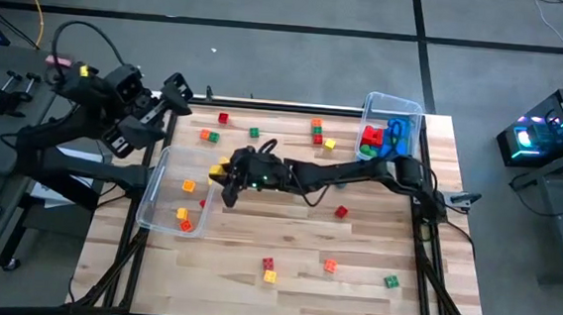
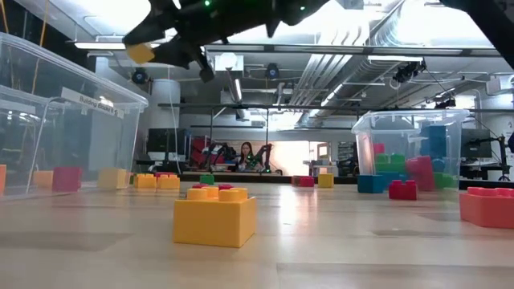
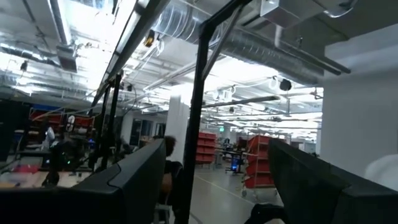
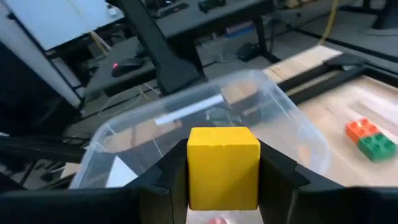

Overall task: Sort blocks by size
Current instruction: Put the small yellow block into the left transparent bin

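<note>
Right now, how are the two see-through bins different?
The left bin lies along the table's left edge and holds a few small blocks, red, orange and yellow; the right bin sits at the far right corner, piled with bigger red, blue and green bricks. Both are clear plastic and open-topped.

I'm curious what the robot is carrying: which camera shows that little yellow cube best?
The right wrist view: the yellow cube sits large in it, clamped in the right pincer. The high view shows a yellow speck; the low view its underside; the left wrist view nothing.

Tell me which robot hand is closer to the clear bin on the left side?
Right. The right hand, holding a yellow cube, hangs just beside the bin. The left hand is raised behind it, open.
</note>
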`<action>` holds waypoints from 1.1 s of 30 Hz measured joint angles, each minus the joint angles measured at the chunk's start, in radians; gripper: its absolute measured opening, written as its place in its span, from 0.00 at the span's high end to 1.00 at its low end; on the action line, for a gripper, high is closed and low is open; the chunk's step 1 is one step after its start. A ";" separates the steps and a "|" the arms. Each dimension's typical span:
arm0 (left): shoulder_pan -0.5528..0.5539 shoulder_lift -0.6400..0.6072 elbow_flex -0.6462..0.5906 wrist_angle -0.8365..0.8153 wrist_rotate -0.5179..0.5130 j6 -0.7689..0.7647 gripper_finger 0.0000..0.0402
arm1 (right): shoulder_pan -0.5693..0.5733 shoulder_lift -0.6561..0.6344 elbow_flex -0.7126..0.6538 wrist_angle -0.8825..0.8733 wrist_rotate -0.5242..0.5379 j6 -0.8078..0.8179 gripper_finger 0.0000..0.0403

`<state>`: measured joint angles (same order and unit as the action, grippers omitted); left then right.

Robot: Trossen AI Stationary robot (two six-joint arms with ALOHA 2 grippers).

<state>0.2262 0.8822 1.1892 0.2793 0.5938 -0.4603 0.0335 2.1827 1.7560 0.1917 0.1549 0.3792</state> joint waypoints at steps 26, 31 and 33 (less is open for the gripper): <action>0.001 0.068 0.000 0.002 0.000 0.000 0.34 | -0.042 0.213 0.285 -0.016 -0.121 -0.048 0.68; 0.001 0.069 0.000 0.002 0.001 0.000 0.34 | -0.042 0.213 0.285 -0.015 -0.121 -0.061 0.68; 0.001 0.069 0.000 0.002 0.001 0.000 0.34 | -0.042 0.213 0.285 -0.014 -0.118 -0.086 0.68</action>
<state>0.2268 0.9508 1.1892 0.2813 0.5945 -0.4603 -0.0087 2.3959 2.0407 0.1772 0.0372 0.2937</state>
